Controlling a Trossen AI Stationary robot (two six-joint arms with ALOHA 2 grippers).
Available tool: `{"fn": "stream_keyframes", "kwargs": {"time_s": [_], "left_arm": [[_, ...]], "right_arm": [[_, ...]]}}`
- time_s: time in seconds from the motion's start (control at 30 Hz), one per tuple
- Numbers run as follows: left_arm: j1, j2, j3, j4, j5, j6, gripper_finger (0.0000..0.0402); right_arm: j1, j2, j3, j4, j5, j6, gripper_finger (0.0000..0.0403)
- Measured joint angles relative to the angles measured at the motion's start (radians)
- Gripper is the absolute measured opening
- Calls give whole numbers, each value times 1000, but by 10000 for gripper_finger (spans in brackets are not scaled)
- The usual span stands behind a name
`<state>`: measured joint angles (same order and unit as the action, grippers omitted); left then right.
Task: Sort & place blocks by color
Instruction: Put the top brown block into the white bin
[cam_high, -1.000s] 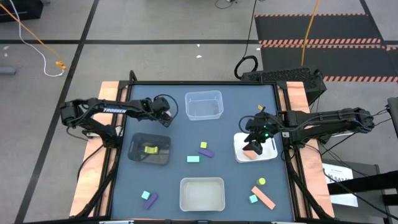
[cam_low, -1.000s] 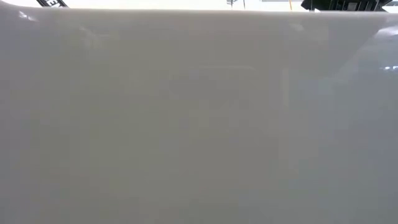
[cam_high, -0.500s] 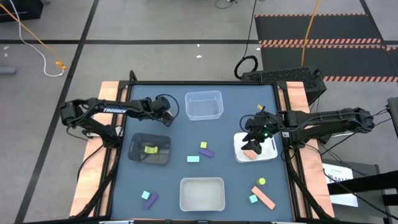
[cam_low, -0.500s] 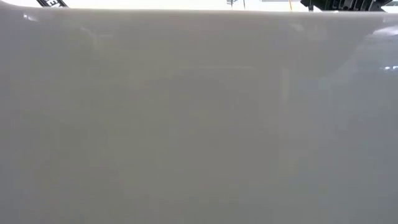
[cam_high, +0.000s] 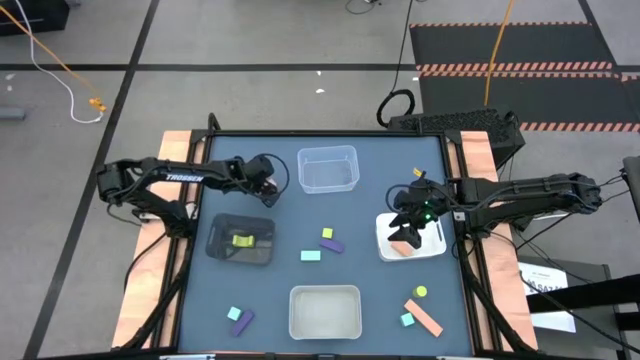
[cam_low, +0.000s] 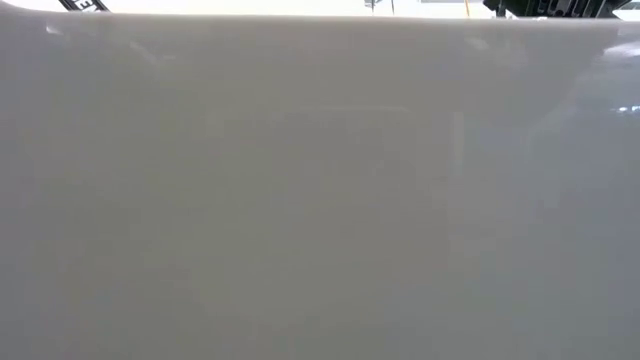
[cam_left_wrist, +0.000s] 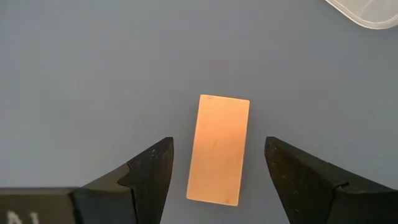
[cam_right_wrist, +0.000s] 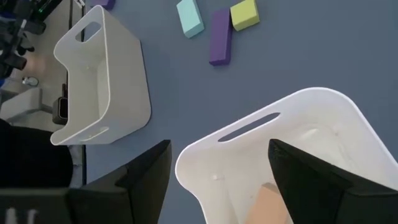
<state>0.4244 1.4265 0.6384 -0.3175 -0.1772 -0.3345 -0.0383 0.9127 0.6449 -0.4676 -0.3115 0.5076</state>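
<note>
The left gripper (cam_left_wrist: 217, 171) hangs with its two dark fingers spread wide over the blue-grey table top (cam_high: 375, 205), just left of the clear plastic tray (cam_high: 327, 169). Between those fingers, touching neither, lies a flat salmon-orange rectangular block (cam_left_wrist: 218, 149), smooth and plain-faced, resting on the table. White letters reading TROSSEN run along the left arm (cam_high: 185, 178). Right of the clear tray, the right gripper (cam_right_wrist: 217, 180) is also spread apart, poised above the white plastic tray (cam_right_wrist: 298, 134); a second salmon-orange block (cam_right_wrist: 273, 204) sits inside that tray beneath it. Beyond the white tray lie a purple bar (cam_right_wrist: 220, 36), a light teal block (cam_right_wrist: 189, 17) and a yellow-green cube (cam_right_wrist: 244, 14).
</note>
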Motion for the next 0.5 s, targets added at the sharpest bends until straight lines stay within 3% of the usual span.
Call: {"fn": "stream_keyframes", "kwargs": {"time_s": [0.37,0.5], "left_arm": [[-1,108,4,15,-6,-8,254],[-2,106,4,19,1,-38,218]], "right_arm": [[0,0,0,0,0,-26,260],[0,0,0,0,0,-26,260]]}}
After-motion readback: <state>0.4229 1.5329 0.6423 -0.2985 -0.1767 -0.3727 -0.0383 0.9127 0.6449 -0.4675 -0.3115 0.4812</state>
